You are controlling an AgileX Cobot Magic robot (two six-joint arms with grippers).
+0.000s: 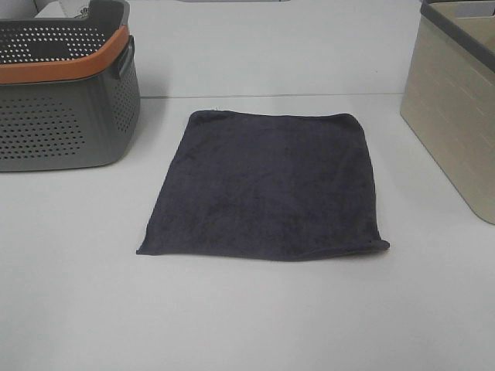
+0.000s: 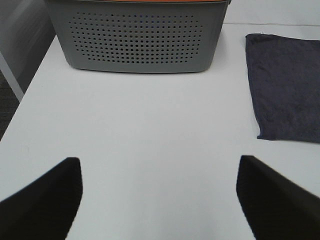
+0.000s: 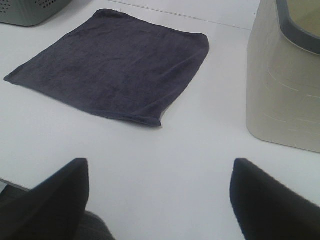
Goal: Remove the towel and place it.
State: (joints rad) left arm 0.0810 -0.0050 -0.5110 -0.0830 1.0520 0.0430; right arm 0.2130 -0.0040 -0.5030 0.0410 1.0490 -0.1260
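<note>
On the white tabletop (image 1: 247,325), mid-scene, the towel (image 1: 267,185) lies spread flat, dark navy-charcoal, roughly square, terry texture. Far edge has a slightly rolled hem; near edge a bit wavy, its near right corner lifts a little off the surface in the right wrist view. Nothing on top of it, nothing touching it.

Grey perforated basket (image 1: 66,100) with orange rim sits at far left, near the towel's far left corner but apart from it. Second grey rim stacked inside or behind the orange one, cannot tell which. Beige bin (image 1: 456,108) with dark grey rim at far right, apart from the towel's right edge. Contents of both not visible.

No arm shows in the high view. Left gripper (image 2: 157,200): two dark fingers (image 2: 45,200) spread wide, bare tabletop between them, holding nothing, hovering in front of the basket's perforated wall with the towel's left edge off to one side. Right gripper (image 3: 157,200): fingers (image 3: 272,200) also wide apart, empty, above bare tabletop short of the towel's near right corner, beige bin just beside that side.

Towel well clear of both grippers, between basket and bin.
</note>
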